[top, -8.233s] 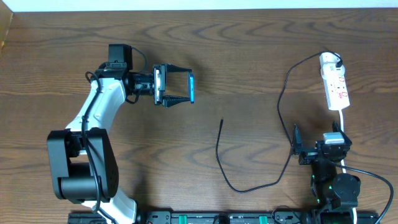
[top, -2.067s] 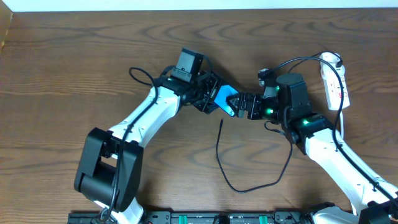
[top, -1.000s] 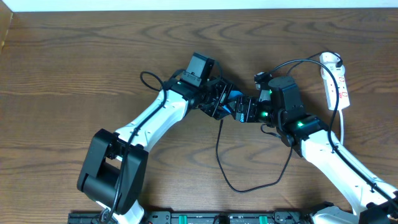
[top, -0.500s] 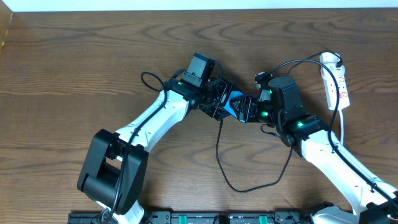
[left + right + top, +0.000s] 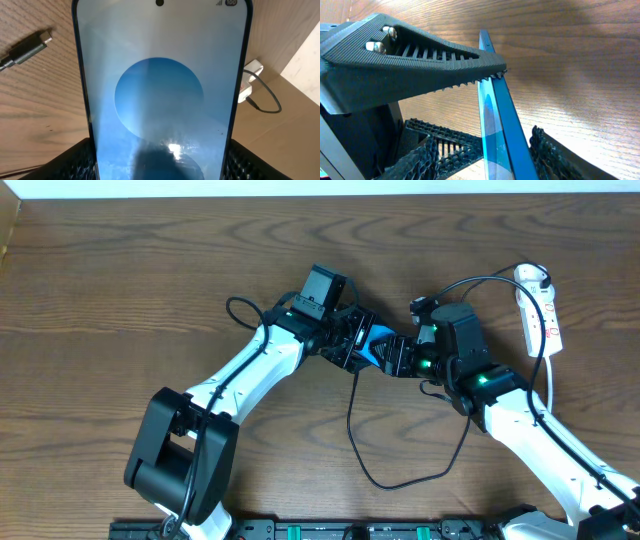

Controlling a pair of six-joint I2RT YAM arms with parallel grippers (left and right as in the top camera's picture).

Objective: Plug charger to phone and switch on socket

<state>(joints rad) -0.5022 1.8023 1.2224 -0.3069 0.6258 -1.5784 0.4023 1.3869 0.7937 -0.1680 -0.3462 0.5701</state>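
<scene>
Only left jaws closed on the phone [image 5: 376, 344]; charger [image 5: 25, 48] tip on wood only in left wrist view

Looks like a robotics lab bench to me — two arms, the left arm [image 5: 240, 375] and right arm [image 5: 520, 415], sit on a bare wood-grain table [image 5: 100, 290] with a pale wall strip along the far edge. A mounting rail [image 5: 330, 530] with green fittings runs along the front — nothing homey about it.
</scene>
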